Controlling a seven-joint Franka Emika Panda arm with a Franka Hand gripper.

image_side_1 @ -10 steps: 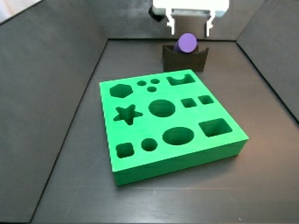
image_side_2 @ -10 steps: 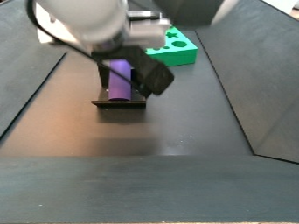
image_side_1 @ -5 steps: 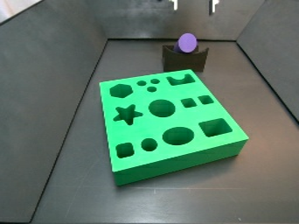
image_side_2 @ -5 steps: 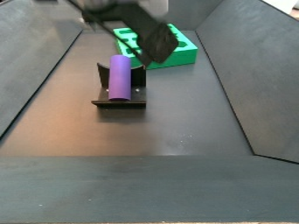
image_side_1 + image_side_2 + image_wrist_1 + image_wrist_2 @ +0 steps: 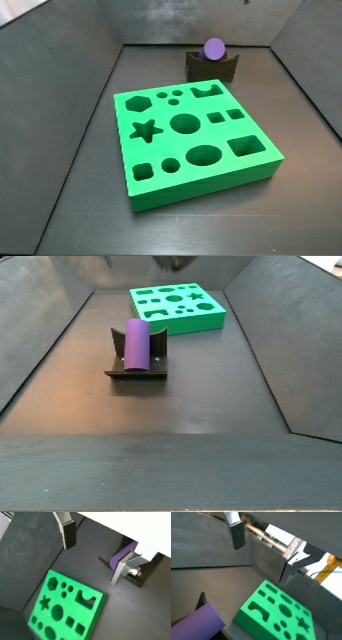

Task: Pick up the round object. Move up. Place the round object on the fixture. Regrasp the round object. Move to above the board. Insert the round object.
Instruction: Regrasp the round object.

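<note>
The round object (image 5: pixel 136 343), a smooth purple cylinder peg, lies in the notch of the dark fixture (image 5: pixel 136 370); it also shows as a purple round end (image 5: pixel 214 48) on the fixture (image 5: pixel 211 67) behind the board. The green board (image 5: pixel 193 140) with its shaped cut-outs sits mid-floor, and shows as the board (image 5: pixel 178 307) at the far end. My gripper (image 5: pixel 94 553) is open, high above the floor, with nothing between its fingers (image 5: pixel 67 532). In both wrist views the peg (image 5: pixel 123 556) (image 5: pixel 196 625) lies well below and to one side of the gripper (image 5: pixel 262 554). The gripper is out of both side views.
Dark sloping walls (image 5: pixel 80 90) enclose the floor on both sides. The board (image 5: pixel 67 608) (image 5: pixel 281 612) shows in both wrist views, apart from the fixture (image 5: pixel 137 577).
The gripper rose, leaving both side views. The peg stays resting in the notch.
</note>
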